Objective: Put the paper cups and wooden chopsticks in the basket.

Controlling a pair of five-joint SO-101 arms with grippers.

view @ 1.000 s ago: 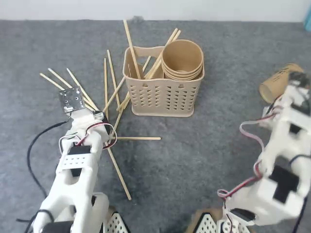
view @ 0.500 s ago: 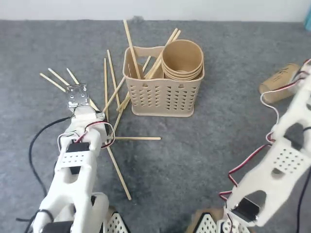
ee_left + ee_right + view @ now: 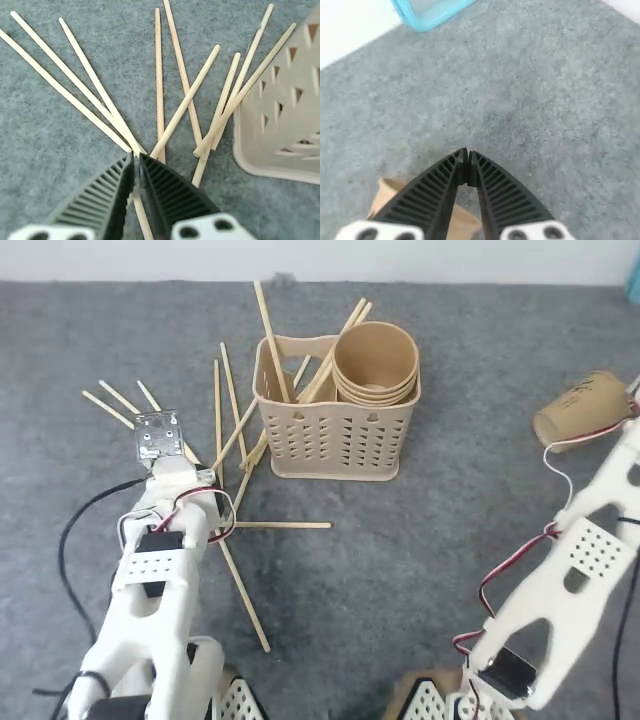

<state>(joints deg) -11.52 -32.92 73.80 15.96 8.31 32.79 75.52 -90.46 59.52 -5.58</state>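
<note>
Left gripper [image 3: 136, 157] hovers over loose wooden chopsticks [image 3: 159, 85] fanned on grey carpet [image 3: 450, 510] beside the basket [image 3: 335, 435] — jaws closed, one stick running under the slit, though I cannot tell whether it is pinched. Right gripper [image 3: 467, 154] is closed and empty, near a paper cup [image 3: 580, 410] lying on its side, well apart from the basket — which holds stacked cups [image 3: 375, 355] and several sticks.

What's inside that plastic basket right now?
The basket holds a nested stack of paper cups and a few wooden chopsticks leaning out. The number of nested cups and the basket's floor are hidden.
</note>
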